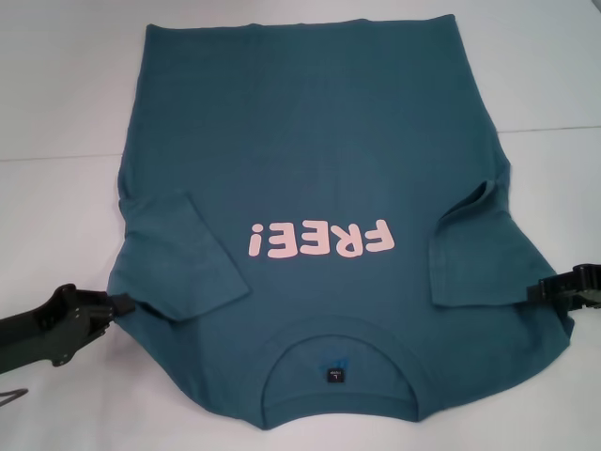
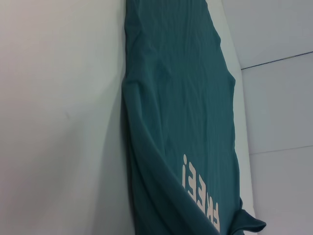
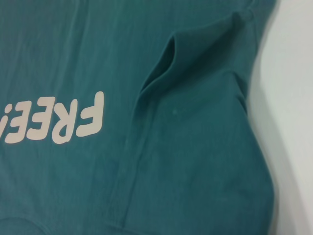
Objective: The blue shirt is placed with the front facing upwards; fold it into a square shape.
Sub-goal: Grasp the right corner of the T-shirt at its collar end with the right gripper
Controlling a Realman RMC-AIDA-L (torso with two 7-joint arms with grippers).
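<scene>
The blue shirt (image 1: 310, 141) lies flat on the white table (image 1: 56, 113), front up, with its collar (image 1: 338, 362) and black neck label (image 1: 335, 376) nearest me. The pink "FREE!" lettering (image 1: 319, 241) reads upside down. Both sleeves are folded inward onto the body, the left sleeve (image 1: 183, 258) and the right sleeve (image 1: 479, 244). My left gripper (image 1: 120, 303) is low at the shirt's left shoulder edge. My right gripper (image 1: 540, 289) is at its right shoulder edge. The shirt also shows in the left wrist view (image 2: 181, 98) and the right wrist view (image 3: 195, 161), where the folded right sleeve (image 3: 205, 54) shows.
A seam line (image 1: 554, 127) crosses the white table surface on both sides of the shirt. A thin wire-like thing (image 1: 11, 396) sits at the near left edge.
</scene>
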